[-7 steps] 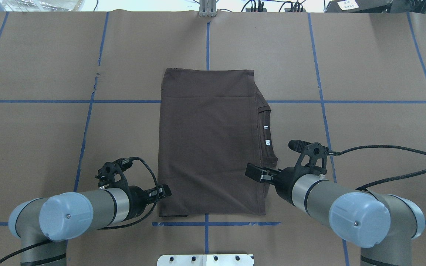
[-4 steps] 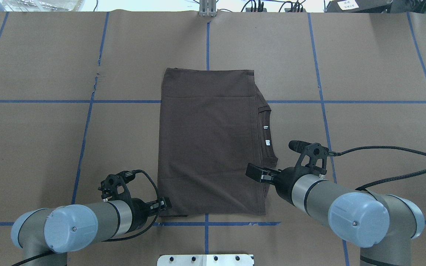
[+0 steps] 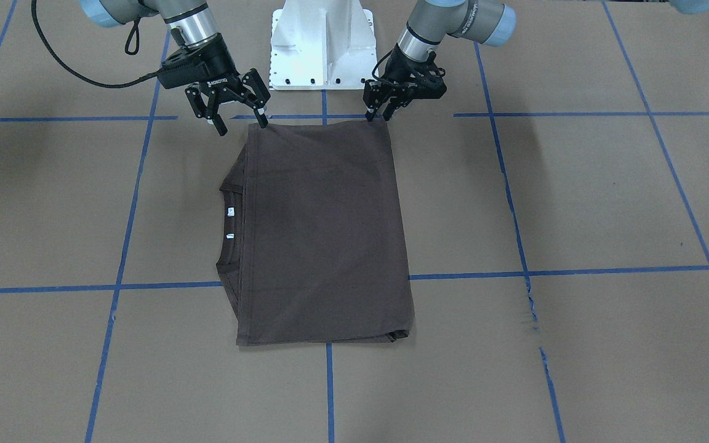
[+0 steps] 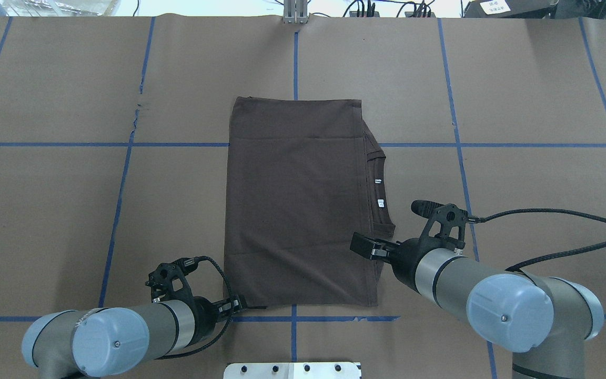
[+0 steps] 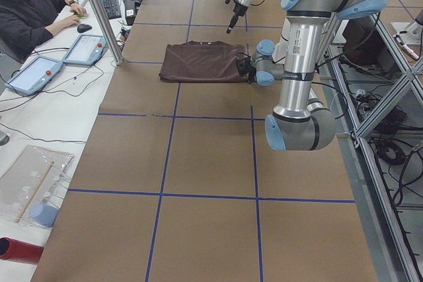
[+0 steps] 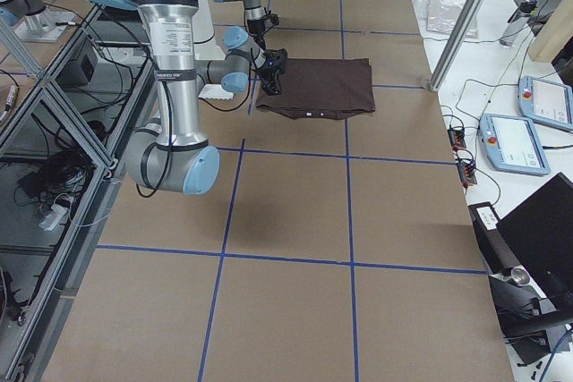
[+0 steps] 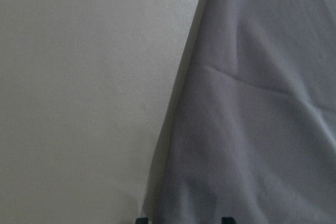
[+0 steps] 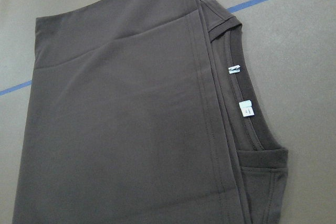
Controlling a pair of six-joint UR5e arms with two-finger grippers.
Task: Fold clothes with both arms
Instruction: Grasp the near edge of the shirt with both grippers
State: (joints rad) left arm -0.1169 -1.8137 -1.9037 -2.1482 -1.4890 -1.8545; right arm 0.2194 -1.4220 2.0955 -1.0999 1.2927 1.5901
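Front-facing: one dark brown T-shirt (image 3: 324, 234), folded to a rectangle and flat on the paper-covered table (image 3: 576, 197). Its long axis runs from the robot's side to the far side. The collar (image 3: 229, 229) sticks out toward the robot's right, with two white neck tags (image 3: 229, 211). Both grippers are at the short edge nearest the robot. The right gripper (image 3: 236, 120) is spread wide, one fingertip at the corner. The left gripper (image 3: 378, 115) is at the other corner with only a narrow gap. One white base block (image 3: 324, 43) sits just behind.

Overhead: left gripper (image 4: 237, 305) low at the near-left corner, right gripper (image 4: 362, 246) over the right long edge near the collar. Blue tape lines (image 4: 124, 144) run under the shirt.

Exterior left: one operator (image 5: 33, 11) at a desk, well apart from the shirt.

Exterior right: shirt beside the near arm.

Left wrist: cloth on the right, table on the left. Two fingertips (image 7: 140, 220) sit apart at the bottom, the jaws unclosed at the cloth edge.

Right wrist: folded shirt, collar at right, two tags.
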